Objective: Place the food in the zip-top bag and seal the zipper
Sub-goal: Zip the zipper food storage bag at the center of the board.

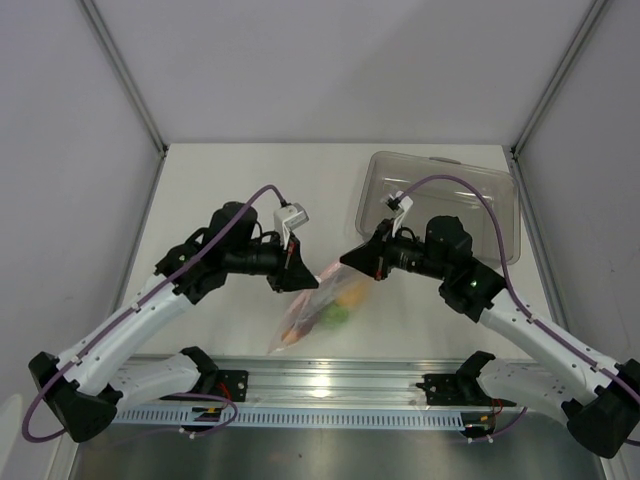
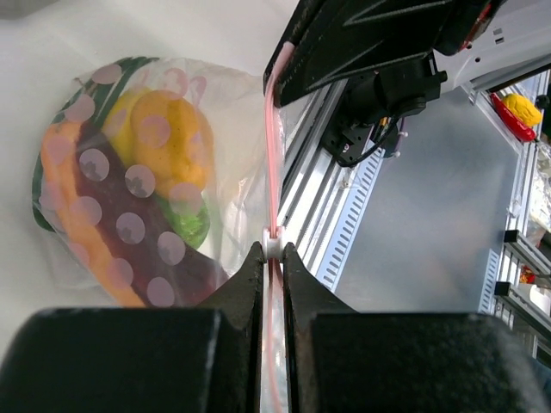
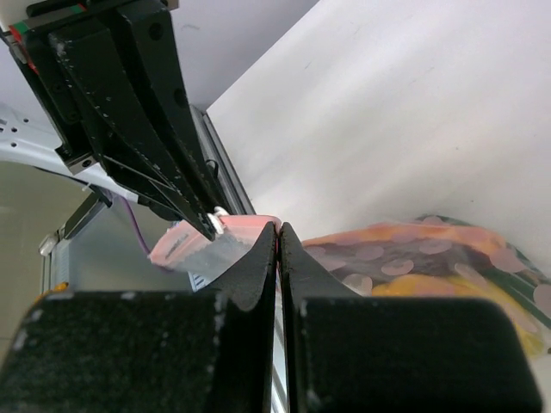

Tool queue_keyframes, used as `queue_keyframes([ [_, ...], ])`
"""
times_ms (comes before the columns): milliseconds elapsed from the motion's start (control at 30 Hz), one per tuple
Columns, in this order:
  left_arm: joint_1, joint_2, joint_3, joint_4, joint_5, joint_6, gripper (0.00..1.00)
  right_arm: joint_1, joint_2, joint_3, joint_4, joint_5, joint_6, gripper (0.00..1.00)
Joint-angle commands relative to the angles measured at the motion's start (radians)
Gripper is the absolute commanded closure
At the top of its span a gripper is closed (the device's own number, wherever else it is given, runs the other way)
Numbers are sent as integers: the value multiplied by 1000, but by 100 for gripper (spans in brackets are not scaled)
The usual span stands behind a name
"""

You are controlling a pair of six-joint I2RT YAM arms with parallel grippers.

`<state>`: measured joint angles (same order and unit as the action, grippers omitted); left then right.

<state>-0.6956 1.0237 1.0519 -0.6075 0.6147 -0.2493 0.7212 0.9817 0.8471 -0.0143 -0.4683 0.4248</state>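
Note:
The zip-top bag (image 1: 318, 312) hangs between both grippers above the table, holding the food: a yellow fruit (image 2: 165, 138), a reddish-brown meat slice (image 2: 142, 245) and a green lime (image 2: 186, 224). In the left wrist view my left gripper (image 2: 273, 250) is shut on the pink zipper (image 2: 272, 155), right at its small white slider (image 2: 273, 243). My right gripper (image 3: 278, 228) is shut on the bag's pink mouth edge (image 3: 250, 223), a short way from the left gripper's fingers (image 3: 176, 176). In the top view the left gripper (image 1: 297, 272) and right gripper (image 1: 352, 262) face each other closely.
A rigid clear tray (image 1: 440, 200) lies at the back right, behind the right arm. An aluminium rail (image 1: 330, 385) runs along the near edge under the bag. White walls close in both sides of the table.

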Motion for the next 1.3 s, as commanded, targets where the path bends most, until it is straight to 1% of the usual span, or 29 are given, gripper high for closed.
queue_keyframes([
  [0,1,-51,46,-89,-6,25,100,-35,-32,26,19,71,-7,100],
  [167,1,-96,69,-132,-36,28,99,-54,-41,38,-29,83,-11,100],
  [467,2,-163,134,-221,-70,39,99,-60,-81,32,-50,86,-9,100],
  [500,1,-166,135,-221,-66,41,99,-60,-92,27,-41,60,-14,100],
  [533,2,-165,140,-221,-63,42,99,-65,-98,21,0,-20,-17,100],
  [567,2,-162,138,-221,-61,42,99,-68,-103,14,41,-70,-20,100],
  [600,1,-156,141,-221,-58,44,99,-69,-100,10,65,-114,-23,95],
  [633,2,-154,146,-218,-55,44,99,-72,-91,17,74,-188,-29,85],
  [667,1,-151,146,-215,-49,44,99,-72,-77,29,65,-220,-41,75],
  [700,1,-146,148,-212,-46,44,99,-74,-65,43,54,-257,-73,61],
  [733,2,-143,148,-209,-40,42,99,-75,-31,71,36,-338,-90,56],
  [767,2,-143,149,-207,-38,42,99,-75,-14,88,24,-374,-106,51],
  [800,2,-143,148,-206,-35,44,99,-75,4,107,11,-401,-125,42],
  [833,2,-142,146,-207,-33,44,99,-75,41,144,-50,-429,-167,38],
  [867,2,-142,146,-206,-32,44,99,-74,61,164,-77,-484,-190,36],
  [900,1,-142,140,-206,-30,44,100,-74,78,182,-122,-507,-236,32],
  [933,2,-143,140,-204,-27,42,99,-74,110,208,-139,-524,-260,31],
  [1033,2,-148,125,-193,-21,36,99,-75,141,230,-151,-526,-297,29],
  [1200,1,-151,115,-190,-10,33,100,-63,219,274,-128,-636,-291,32],
  [1267,2,-149,117,-189,-9,33,99,-52,239,290,-142,-645,-308,32],
])
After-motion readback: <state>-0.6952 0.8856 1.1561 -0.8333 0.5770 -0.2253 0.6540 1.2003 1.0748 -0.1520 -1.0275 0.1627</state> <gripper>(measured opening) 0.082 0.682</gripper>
